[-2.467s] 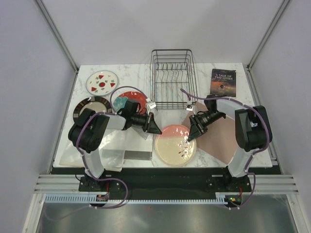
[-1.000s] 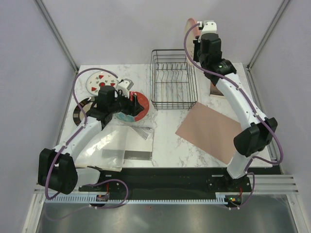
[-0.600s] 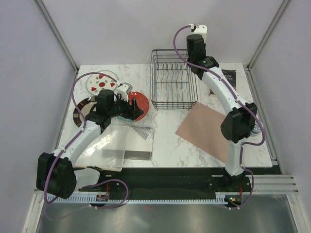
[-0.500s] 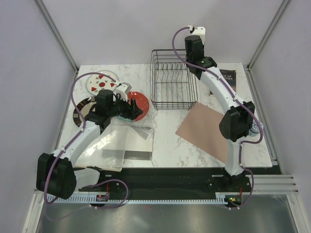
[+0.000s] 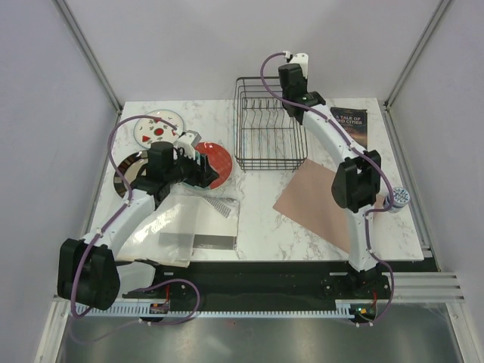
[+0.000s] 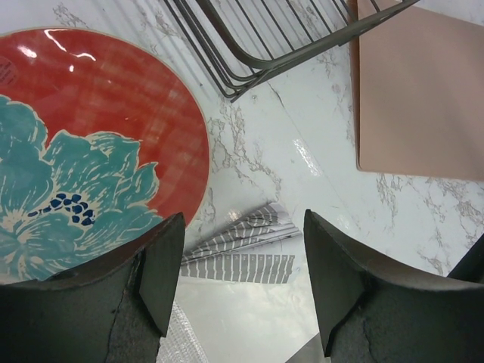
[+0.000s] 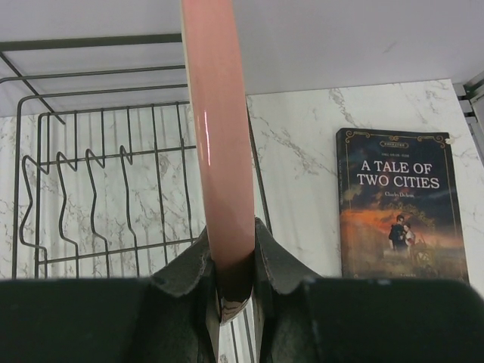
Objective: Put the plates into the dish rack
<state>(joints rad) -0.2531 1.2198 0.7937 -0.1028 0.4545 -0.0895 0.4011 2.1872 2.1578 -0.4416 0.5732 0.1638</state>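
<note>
My right gripper (image 7: 234, 253) is shut on the pink-and-cream plate (image 7: 215, 136), which stands edge-on and upright. In the top view the right gripper (image 5: 292, 76) is raised over the right rear of the black wire dish rack (image 5: 265, 165), whose prongs (image 7: 91, 174) show below the plate. My left gripper (image 6: 243, 227) is open and raised near the red plate with the teal flower (image 6: 91, 136), nothing between its fingers. In the top view the left gripper (image 5: 198, 162) sits by that red plate (image 5: 217, 160). The white plate with red marks (image 5: 155, 128) and the brown-rimmed plate (image 5: 132, 172) lie at the left.
A dark paperback book (image 5: 348, 125) lies right of the rack. The pinkish-brown mat (image 5: 325, 200) covers the right front of the table. A clear plastic packet with grey stripes (image 5: 200, 227) lies in front of the red plate.
My right arm has carried the pink plate up and back from in front of the rack to above its right rear. The left gripper has opened by the red plate.
</note>
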